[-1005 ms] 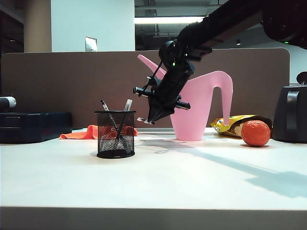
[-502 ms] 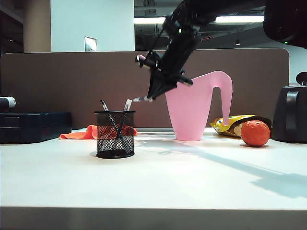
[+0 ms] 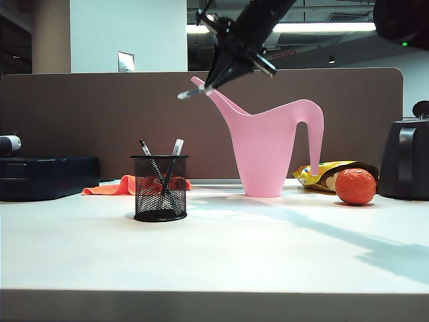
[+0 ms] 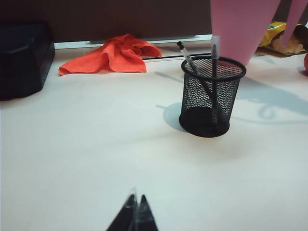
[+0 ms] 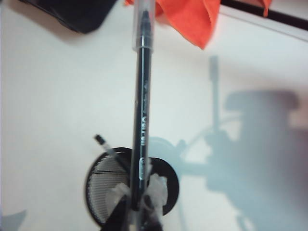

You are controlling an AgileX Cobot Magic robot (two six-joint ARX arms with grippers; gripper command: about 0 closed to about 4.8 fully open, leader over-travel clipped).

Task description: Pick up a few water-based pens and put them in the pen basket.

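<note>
High above the pen basket (image 3: 161,188), the right gripper (image 3: 216,82) pinches a third pen (image 5: 143,103) that must go down into it, while the left gripper (image 4: 134,215) rests closed.

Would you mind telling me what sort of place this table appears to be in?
Probably an office: a brown partition screen backs the white table, strip ceiling lights glow beyond, and a black wire-mesh pen cup sits on the desk.

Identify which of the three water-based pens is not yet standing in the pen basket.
The pen clamped in the right gripper, held high above the pen basket. The other two pens already stand inside the basket.
</note>
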